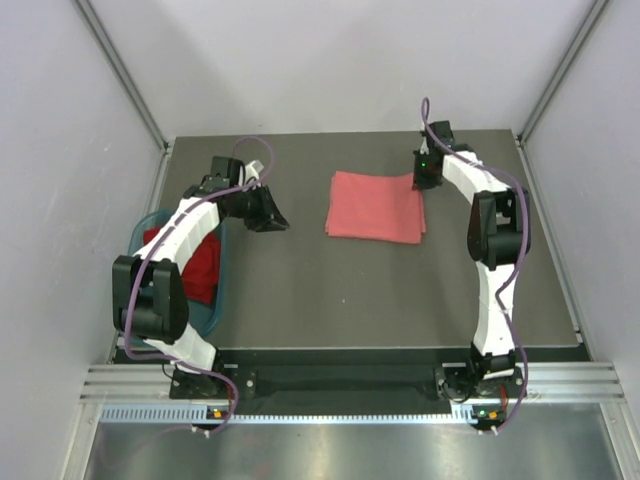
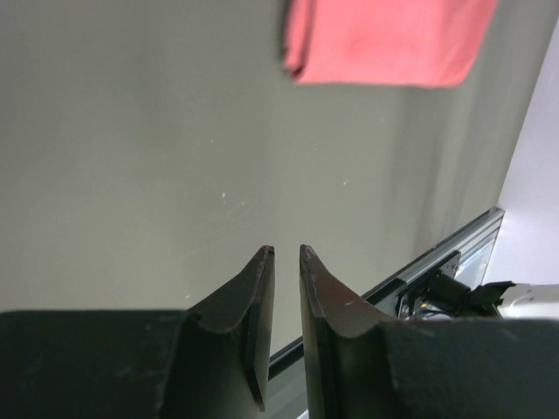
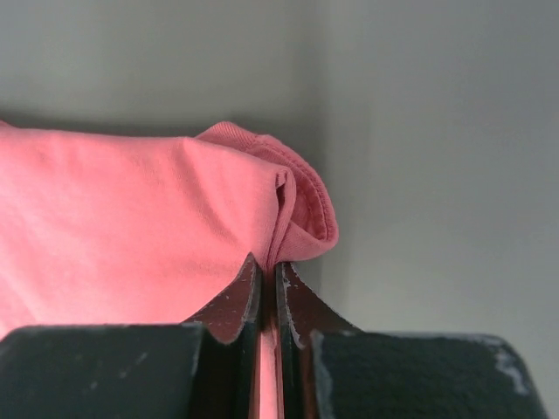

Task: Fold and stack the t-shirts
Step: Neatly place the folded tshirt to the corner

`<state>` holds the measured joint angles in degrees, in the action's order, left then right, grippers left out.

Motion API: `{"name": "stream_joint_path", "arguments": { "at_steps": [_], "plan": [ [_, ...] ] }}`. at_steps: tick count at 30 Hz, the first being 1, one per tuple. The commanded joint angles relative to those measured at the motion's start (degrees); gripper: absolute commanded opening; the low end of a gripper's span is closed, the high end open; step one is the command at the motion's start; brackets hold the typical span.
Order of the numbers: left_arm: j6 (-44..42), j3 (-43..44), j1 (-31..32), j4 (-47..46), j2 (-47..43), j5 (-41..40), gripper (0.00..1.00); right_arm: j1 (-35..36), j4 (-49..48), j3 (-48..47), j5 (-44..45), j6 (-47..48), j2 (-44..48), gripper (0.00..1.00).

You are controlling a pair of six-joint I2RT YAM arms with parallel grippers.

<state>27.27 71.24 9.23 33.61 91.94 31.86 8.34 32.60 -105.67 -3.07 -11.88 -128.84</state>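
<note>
Overhead and wrist views of the folding station. The salmon-pink t-shirt [image 1: 376,207] lies folded into a flat rectangle near the middle of the dark table [image 1: 330,300] and serves as the reference for all positions. The right gripper [image 3: 268,266] is at the shirt's far right corner. In the right wrist view its two black fingers [image 3: 229,301] are pressed nearly together with a strip of pink cloth caught between them, just beside the rolled, stitched hem that bulges from the folded edge. The rest of the shirt spreads to the left of the fingers in that view, smooth apart from one shallow crease. The left gripper [image 1: 268,213] is to the left of the shirt and apart from it, with bare table between the two. In the left wrist view its fingers [image 2: 249,297] stand only a narrow slit apart and hold nothing. Grey table surface shows through the slit, and a corner of the pink shirt appears at the top of that view, well ahead of the fingertips. The deep red t-shirt [image 1: 200,268] is farther left of the pink shirt, beyond the left gripper. It is bunched inside the teal plastic basket [image 1: 218,295] and partly covered by the white links of the left arm [image 1: 185,230]. The two shirts are well apart, not stacked.
</note>
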Motion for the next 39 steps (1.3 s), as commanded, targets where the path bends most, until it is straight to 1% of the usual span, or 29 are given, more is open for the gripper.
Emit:
{"name": "stream_joint_path", "arguments": {
  "at_steps": [1,3,5,11,13,20,23,25,27,28,32,36,39],
  "plan": [
    [-1.1,-2.1,0.1,-1.2,-2.3,0.0,0.23,-1.4,4.6,-6.8,11.7,9.7,0.6,0.00],
    [-0.4,-2.9,0.1,-2.4,-1.9,0.5,0.22,-1.7,4.9,-8.8,15.2,13.3,-0.3,0.00],
    [0.1,-3.7,0.1,-3.8,-1.9,0.8,0.22,-2.6,5.8,-11.4,19.6,13.7,-1.3,0.00],
    [0.4,-5.1,0.1,-4.4,-1.5,0.7,0.22,-8.9,3.7,-16.7,19.2,12.3,-4.8,0.00],
    [0.6,-5.2,0.1,-4.5,-1.6,0.2,0.22,-11.4,0.6,-17.7,19.0,12.3,-6.1,0.00],
    [3.7,-5.2,0.6,-6.4,-1.0,-0.5,0.22,-14.5,-7.1,-25.5,21.6,18.0,-11.9,0.00],
    [5.2,-5.3,1.3,-7.9,-0.9,-0.8,0.22,-15.7,-11.8,-26.9,21.6,20.3,-13.7,0.00],
    [5.9,-5.3,1.7,-8.6,-0.7,-1.4,0.22,-17.0,-13.3,-30.0,20.6,20.4,-15.3,0.00],
    [6.7,-5.3,2.3,-8.9,-0.4,-1.8,0.22,-17.7,-15.9,-30.4,20.4,20.3,-16.4,0.00],
    [7.3,-5.2,2.5,-9.1,-0.4,-2.1,0.22,-17.8,-19.3,-29.8,20.5,20.6,-16.4,0.00],
    [8.6,-5.1,3.9,-8.9,0.0,-3.2,0.22,-18.4,-24.6,-30.2,22.0,20.8,-18.1,0.00],
    [8.9,-3.9,5.1,-8.5,1.6,-3.6,0.22,-19.1,-27.5,-31.4,23.2,19.0,-19.7,0.00],
    [8.7,-1.5,5.9,-7.3,3.1,-4.0,0.22,-19.1,-29.9,-32.4,23.5,19.0,-20.9,0.00]
  ]
}}
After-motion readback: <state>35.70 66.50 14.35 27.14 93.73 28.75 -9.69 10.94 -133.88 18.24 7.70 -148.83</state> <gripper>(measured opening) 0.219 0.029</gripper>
